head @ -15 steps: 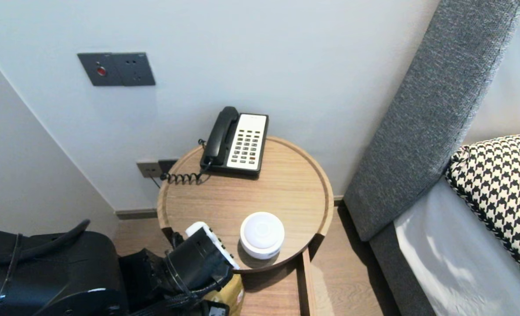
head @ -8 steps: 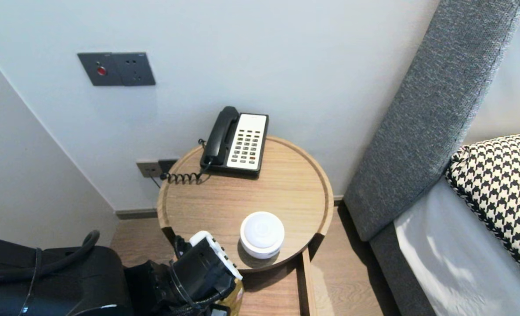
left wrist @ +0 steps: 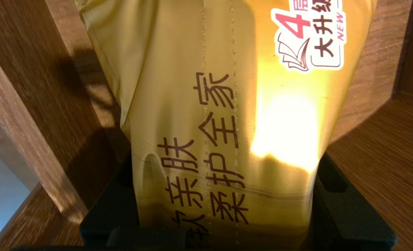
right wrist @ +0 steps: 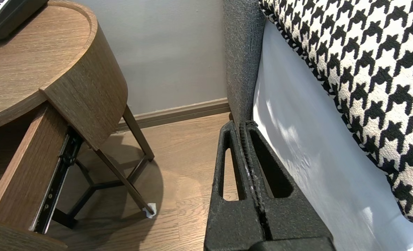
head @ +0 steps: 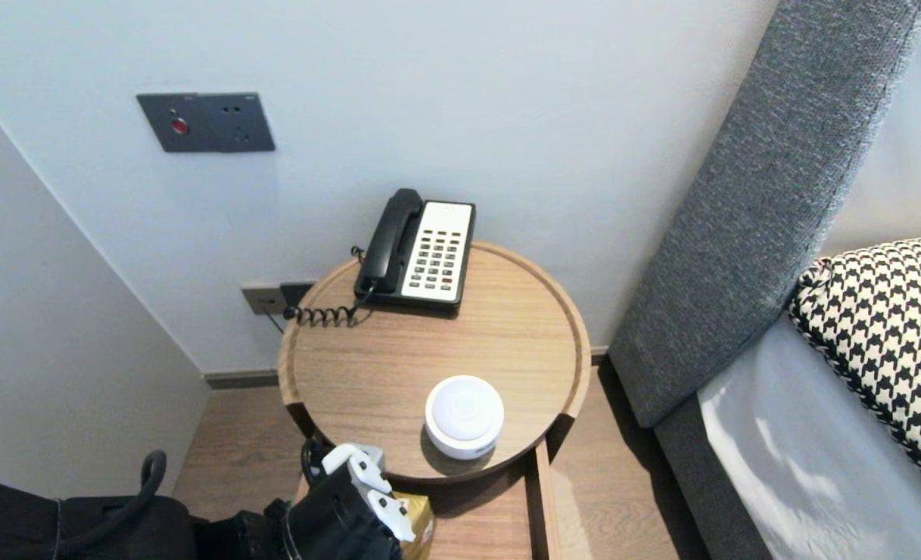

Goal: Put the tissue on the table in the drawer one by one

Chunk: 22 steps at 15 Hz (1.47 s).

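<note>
My left gripper (left wrist: 224, 212) is shut on a yellow tissue pack (left wrist: 227, 115) printed with dark Chinese characters; its black fingers (left wrist: 102, 216) press the pack's two sides. The pack hangs inside the open wooden drawer (left wrist: 377, 146) under the round table. In the head view the left gripper (head: 389, 535) sits low at the bottom edge, with a corner of the tissue pack (head: 423, 519) showing beside it. The right gripper (right wrist: 242, 126) is shut and empty, parked low beside the bed.
On the round wooden table (head: 577, 342) stand a black-and-white telephone (head: 421, 253) and a white round device (head: 464, 414) near the front rim. The drawer's side rail (head: 540, 505) juts forward. A grey headboard (head: 748, 202), bed and houndstooth pillow (head: 888, 334) lie right.
The left arm has dropped and drawn back toward the bottom of the head view and its wrist has turned, carrying the yellow pack lower into the drawer. The right arm has stayed still.
</note>
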{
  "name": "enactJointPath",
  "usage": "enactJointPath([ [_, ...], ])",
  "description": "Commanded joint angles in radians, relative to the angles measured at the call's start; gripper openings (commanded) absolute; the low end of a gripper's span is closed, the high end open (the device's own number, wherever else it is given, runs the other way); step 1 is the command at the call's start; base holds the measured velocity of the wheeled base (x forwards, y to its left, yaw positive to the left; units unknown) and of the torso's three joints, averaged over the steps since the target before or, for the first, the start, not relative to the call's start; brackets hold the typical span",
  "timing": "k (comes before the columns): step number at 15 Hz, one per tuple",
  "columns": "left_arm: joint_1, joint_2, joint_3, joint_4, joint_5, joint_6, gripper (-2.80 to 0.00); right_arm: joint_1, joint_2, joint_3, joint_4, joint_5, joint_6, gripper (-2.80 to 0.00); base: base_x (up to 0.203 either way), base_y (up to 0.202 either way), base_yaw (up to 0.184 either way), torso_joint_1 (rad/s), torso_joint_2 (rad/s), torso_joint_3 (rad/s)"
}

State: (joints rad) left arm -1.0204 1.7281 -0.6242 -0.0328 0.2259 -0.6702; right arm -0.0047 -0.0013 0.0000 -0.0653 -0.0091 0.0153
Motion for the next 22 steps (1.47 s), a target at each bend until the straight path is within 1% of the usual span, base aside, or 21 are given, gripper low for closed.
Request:
enactJointPath([
  [1, -0.001, 0.006, 0.025, -0.022, 0.027, 0.008, -2.8, 0.0, -0.002, 0.025, -0.001, 0.0, 0.0, -2.8, 0.0, 0.0, 0.0, 0.0, 0.0, 0.0],
  [6, -0.001, 0.028, 0.031, -0.024, 0.028, 0.011, -2.8, 0.0, -0.002, 0.025, -0.001, 0.0, 0.0, -2.8, 0.0, 0.0, 0.0, 0.0, 0.0, 0.0],
  [13, -0.036, 0.075, 0.023, -0.023, 0.036, 0.008, -2.8, 0.0, -0.002, 0.025, -0.001, 0.0, 0.0, -2.8, 0.0, 0.0, 0.0, 0.0, 0.0, 0.0],
  [16, -0.038, 0.098, 0.014, -0.027, 0.077, 0.009, -2.8, 0.0, -0.002, 0.025, -0.001, 0.0, 0.0, -2.8, 0.0, 0.0, 0.0, 0.0, 0.0, 0.0],
  [20, -0.043, 0.107, -0.008, -0.029, 0.085, 0.006, -2.8, 0.0, -0.002, 0.025, -0.001, 0.0, 0.0, -2.8, 0.0, 0.0, 0.0, 0.0, 0.0, 0.0],
  [22, -0.044, 0.107, -0.017, -0.029, 0.096, 0.017, -2.8, 0.0, -0.002, 0.025, -0.001, 0.0, 0.0, -2.8, 0.0, 0.0, 0.0, 0.0, 0.0, 0.0],
])
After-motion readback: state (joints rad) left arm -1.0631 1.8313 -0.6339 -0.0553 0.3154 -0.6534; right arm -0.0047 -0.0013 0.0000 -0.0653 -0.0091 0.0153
